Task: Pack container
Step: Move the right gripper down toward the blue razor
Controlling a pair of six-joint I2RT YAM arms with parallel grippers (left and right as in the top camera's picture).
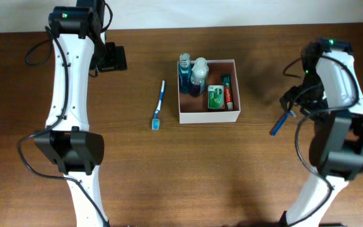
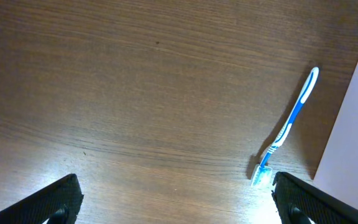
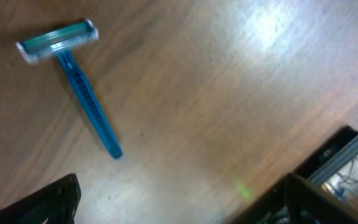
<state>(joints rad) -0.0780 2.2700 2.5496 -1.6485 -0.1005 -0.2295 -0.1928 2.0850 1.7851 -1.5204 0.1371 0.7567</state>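
The container (image 1: 210, 117), a square white box with a pinkish-brown inside, sits at the table's centre. In it are two bottles (image 1: 192, 74), a green packet (image 1: 216, 98) and a toothpaste tube (image 1: 228, 92). A blue-and-white toothbrush (image 1: 159, 106) lies on the table to its left. The left wrist view also shows the toothbrush (image 2: 289, 124), beside the container's white wall (image 2: 350, 143). A blue razor (image 1: 280, 123) (image 3: 73, 81) lies to the right. My left gripper (image 1: 110, 58) (image 2: 176, 208) is open and empty, back left of the toothbrush. My right gripper (image 1: 293, 101) (image 3: 179, 208) is open and empty over the razor.
The table is dark brown wood (image 1: 169, 170). Its edge and some equipment past it (image 3: 347, 155) show at the lower right of the right wrist view. The white arms and their black bases stand at the left (image 1: 68, 151) and right (image 1: 342, 151).
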